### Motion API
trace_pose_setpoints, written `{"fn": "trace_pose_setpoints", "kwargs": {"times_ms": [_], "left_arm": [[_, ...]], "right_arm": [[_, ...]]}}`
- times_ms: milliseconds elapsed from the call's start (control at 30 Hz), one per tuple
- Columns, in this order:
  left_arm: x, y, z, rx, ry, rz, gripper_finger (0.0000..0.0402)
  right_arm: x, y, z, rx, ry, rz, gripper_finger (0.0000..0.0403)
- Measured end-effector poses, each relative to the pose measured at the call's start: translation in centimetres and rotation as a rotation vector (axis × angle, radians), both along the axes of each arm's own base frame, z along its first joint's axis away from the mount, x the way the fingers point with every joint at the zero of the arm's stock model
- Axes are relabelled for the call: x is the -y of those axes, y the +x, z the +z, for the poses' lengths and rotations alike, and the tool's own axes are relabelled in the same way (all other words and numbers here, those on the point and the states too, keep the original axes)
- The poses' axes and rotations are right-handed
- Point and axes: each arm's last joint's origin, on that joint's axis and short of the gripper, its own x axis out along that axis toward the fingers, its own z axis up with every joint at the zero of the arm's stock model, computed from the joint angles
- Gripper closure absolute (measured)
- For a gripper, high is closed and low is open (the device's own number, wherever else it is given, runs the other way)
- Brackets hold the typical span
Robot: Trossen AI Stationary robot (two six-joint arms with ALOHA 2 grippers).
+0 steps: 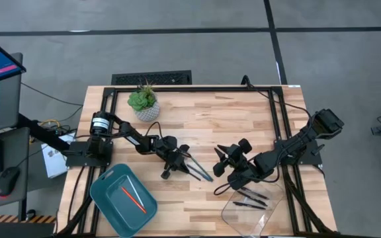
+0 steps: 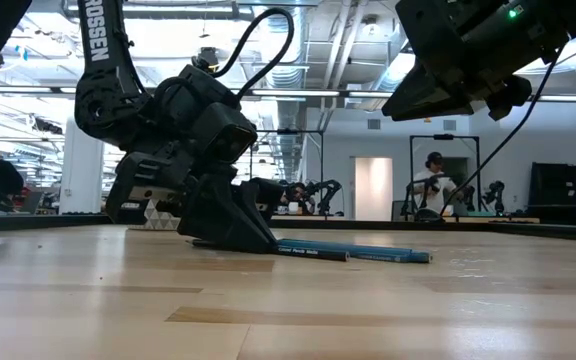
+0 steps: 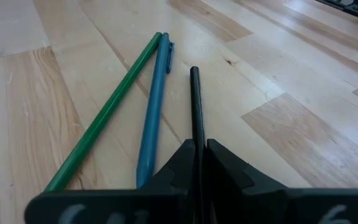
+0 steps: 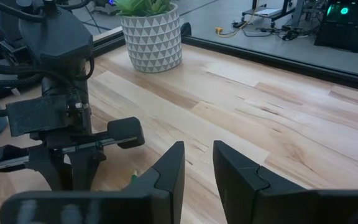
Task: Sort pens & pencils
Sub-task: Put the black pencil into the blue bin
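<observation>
My left gripper (image 1: 179,160) is down at the table's middle and shut on a black pencil (image 3: 195,106). Beside that pencil a teal-blue pen (image 3: 154,106) and a green pencil (image 3: 107,109) lie flat on the wood. My right gripper (image 1: 223,164) hangs open above the table just right of them, touching nothing; its fingers (image 4: 169,171) point toward the left arm. An orange-red pencil (image 1: 134,197) lies in the blue tray (image 1: 104,192). Black pens (image 1: 251,197) lie in the clear container (image 1: 270,215). My left gripper (image 3: 199,152) pinches the black pencil between its two fingers around its middle. The fingers come slanting down from the table's left side, in line with the pencil. The far part of the pencil lies on the table, pointing away from the fingers (image 2: 238,225).
A potted plant (image 1: 144,102) stands near the far left of the table. The blue tray sits at the near left corner and the clear container at the near right. A black frame rail (image 1: 197,88) borders the table. People show in the room beyond.
</observation>
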Motion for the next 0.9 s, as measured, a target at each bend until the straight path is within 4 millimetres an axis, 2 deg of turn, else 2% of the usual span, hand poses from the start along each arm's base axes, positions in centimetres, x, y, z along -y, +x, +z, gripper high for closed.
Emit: {"fn": "trace_pose_setpoints", "kwargs": {"times_ms": [533,900], "left_arm": [[0.0,0.2,0.2,0.026,-0.007,-0.004,0.0387],[0.1,0.2,1.7,0.055,-0.010,-0.009,0.0387]], "right_arm": [[0.0,0.0,0.0,0.000,0.000,0.000,0.0295],[0.0,0.0,0.0,-0.001,-0.001,0.000,0.0295]]}}
